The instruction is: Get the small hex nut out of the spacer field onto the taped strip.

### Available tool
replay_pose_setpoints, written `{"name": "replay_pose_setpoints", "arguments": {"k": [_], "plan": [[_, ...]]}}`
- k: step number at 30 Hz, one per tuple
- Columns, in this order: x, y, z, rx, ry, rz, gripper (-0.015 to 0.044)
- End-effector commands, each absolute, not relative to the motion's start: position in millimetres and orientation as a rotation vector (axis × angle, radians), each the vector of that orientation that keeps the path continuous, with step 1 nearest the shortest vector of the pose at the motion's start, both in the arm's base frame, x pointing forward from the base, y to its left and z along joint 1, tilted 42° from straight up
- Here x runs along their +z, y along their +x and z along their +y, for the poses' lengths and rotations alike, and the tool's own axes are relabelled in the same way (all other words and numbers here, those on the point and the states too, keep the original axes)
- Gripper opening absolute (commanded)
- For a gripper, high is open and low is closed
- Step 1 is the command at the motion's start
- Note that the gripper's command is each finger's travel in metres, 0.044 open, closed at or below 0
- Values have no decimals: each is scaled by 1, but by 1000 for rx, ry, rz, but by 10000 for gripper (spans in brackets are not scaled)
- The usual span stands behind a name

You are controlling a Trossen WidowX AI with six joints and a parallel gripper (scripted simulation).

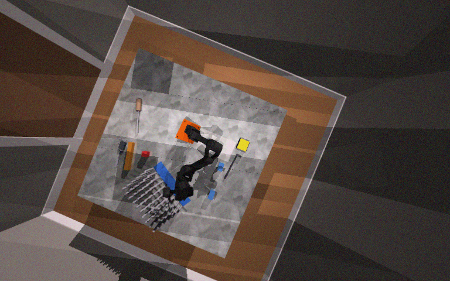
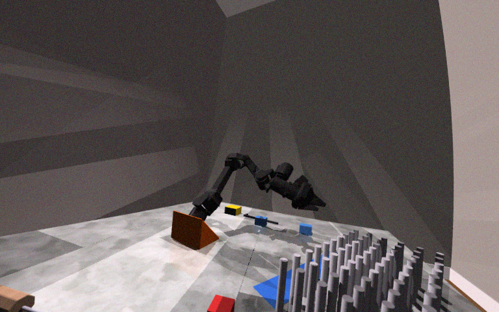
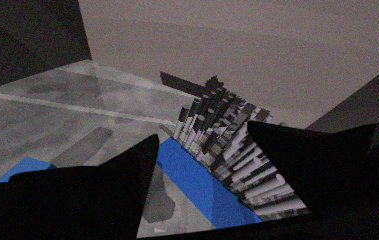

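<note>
The metal spacers [image 1: 143, 198] [image 2: 282, 286] [image 3: 271, 190] stand in a dense field, with the blue taped strip [image 1: 163, 172] [image 2: 269, 288] [image 3: 188, 180] along its front. My gripper [image 2: 322, 207] [image 3: 202, 131] is open and empty, raised above the strip and the field's near edge. A black rod with a bent end [image 1: 232, 165] [image 2: 250, 216] lies beyond the blue blocks. A tan-handled tool with a thin shaft [image 1: 138, 104] [image 2: 4, 297] lies at the far side. A dark-handled thin tool [image 1: 122, 146] lies beside an orange bar. I cannot make out the hex nut among the spacers.
The orange bar [image 1: 129, 156] and a red block [image 1: 145, 153] [image 2: 221, 303] stand near the field. Two blue blocks [image 1: 220, 166] [image 1: 211, 194] [image 2: 260, 221] [image 2: 305, 229] and a yellow block [image 1: 243, 144] [image 2: 232, 209] are across the strip. An orange wedge [image 1: 182, 130] [image 2: 186, 231] is at my arm's base.
</note>
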State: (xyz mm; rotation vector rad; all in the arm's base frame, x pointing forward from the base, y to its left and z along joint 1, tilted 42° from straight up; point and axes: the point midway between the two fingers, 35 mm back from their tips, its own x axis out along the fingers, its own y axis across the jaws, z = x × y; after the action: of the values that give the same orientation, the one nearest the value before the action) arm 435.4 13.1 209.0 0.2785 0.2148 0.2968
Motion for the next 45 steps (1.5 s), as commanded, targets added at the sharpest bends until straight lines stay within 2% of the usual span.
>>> {"name": "replay_pose_setpoints", "arguments": {"k": [1, 8, 42, 45], "plan": [[162, 418, -32, 164, 275, 317, 440], [102, 378, -88, -14, 292, 457, 440], [102, 378, -88, -14, 292, 457, 440], [91, 381, -113, -56, 241, 502, 440]]}}
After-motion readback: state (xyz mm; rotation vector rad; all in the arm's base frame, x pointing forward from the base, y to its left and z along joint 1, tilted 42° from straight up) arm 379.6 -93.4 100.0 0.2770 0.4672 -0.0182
